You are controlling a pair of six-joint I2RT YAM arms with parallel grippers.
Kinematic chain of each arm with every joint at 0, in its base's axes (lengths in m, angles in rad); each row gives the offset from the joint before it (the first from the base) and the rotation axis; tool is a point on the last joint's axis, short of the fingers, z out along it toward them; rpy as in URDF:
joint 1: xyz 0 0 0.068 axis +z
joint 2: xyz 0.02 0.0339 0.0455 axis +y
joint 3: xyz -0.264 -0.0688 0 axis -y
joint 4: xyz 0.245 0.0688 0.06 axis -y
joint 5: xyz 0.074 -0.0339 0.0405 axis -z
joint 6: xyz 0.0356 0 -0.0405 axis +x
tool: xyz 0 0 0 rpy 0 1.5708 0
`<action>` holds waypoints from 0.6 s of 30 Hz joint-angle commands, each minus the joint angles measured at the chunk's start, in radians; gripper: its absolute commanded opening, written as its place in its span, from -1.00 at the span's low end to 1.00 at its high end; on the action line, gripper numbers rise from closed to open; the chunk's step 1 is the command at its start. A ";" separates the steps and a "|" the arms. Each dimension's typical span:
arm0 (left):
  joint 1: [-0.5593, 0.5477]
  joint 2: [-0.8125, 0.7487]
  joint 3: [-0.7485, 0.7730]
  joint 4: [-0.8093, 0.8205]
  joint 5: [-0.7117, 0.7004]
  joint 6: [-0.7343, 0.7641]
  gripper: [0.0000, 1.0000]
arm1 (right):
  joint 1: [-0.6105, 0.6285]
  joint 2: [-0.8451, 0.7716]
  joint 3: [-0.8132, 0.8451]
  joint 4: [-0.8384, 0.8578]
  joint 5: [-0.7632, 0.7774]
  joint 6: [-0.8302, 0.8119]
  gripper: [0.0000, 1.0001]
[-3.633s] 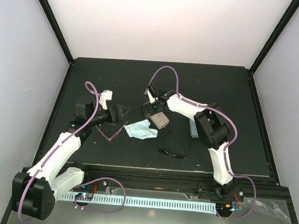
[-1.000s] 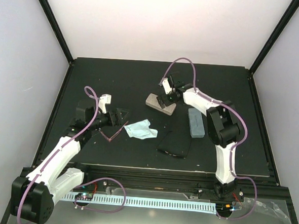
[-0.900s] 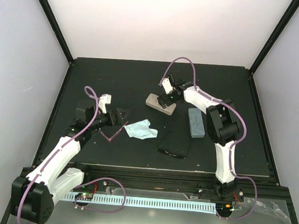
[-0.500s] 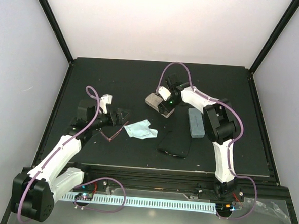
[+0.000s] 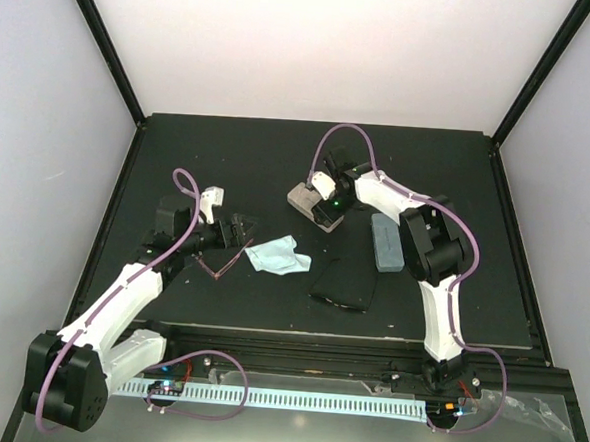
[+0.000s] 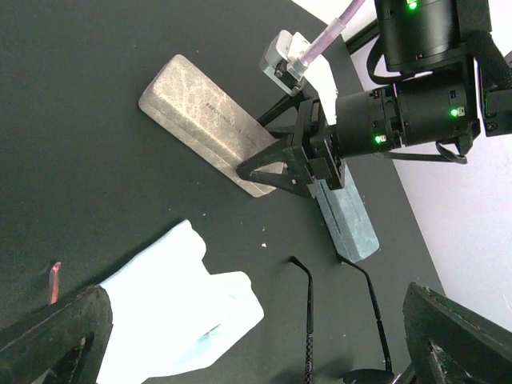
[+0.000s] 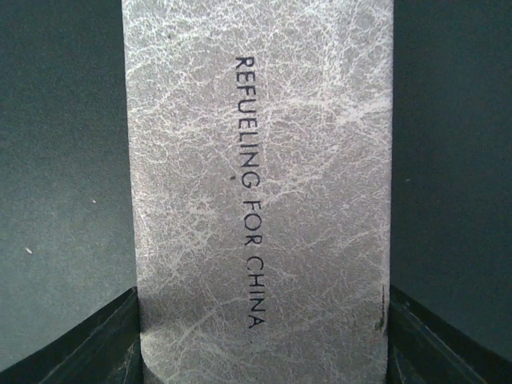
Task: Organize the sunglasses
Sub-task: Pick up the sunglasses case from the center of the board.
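Lettering, REFUELING FOR CHINA, reads plainly only in the right wrist view, on the beige-grey crackle-textured oblong case (image 7: pixel 264 184). The right gripper (image 7: pixel 262 336) sits astride this case with a finger at each long edge; they press it between them. Overhead, the thin reddish-pink wire-framed sunglasses (image 5: pixel 217 261) lie just beside the left gripper (image 5: pixel 236 227), which gapes wide and holds nothing. The left wrist view catches only their red temple tip (image 6: pixel 54 282). The black-framed dark-lensed sunglasses (image 5: pixel 343 284) lie near the crumpled light blue cloth (image 5: pixel 278 254) and the blue-grey oblong case (image 5: pixel 385 243).
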 commanded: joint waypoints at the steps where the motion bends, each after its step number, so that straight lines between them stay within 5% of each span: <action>1: -0.007 0.005 0.010 0.049 0.007 -0.026 0.98 | 0.003 -0.055 -0.022 0.065 -0.071 0.103 -0.16; 14: -0.013 0.022 0.023 0.251 0.087 -0.194 0.98 | 0.005 -0.334 -0.296 0.534 -0.621 0.735 -0.20; 18: -0.020 0.041 0.031 0.347 0.133 -0.281 0.98 | 0.009 -0.407 -0.409 0.805 -0.771 0.987 -0.20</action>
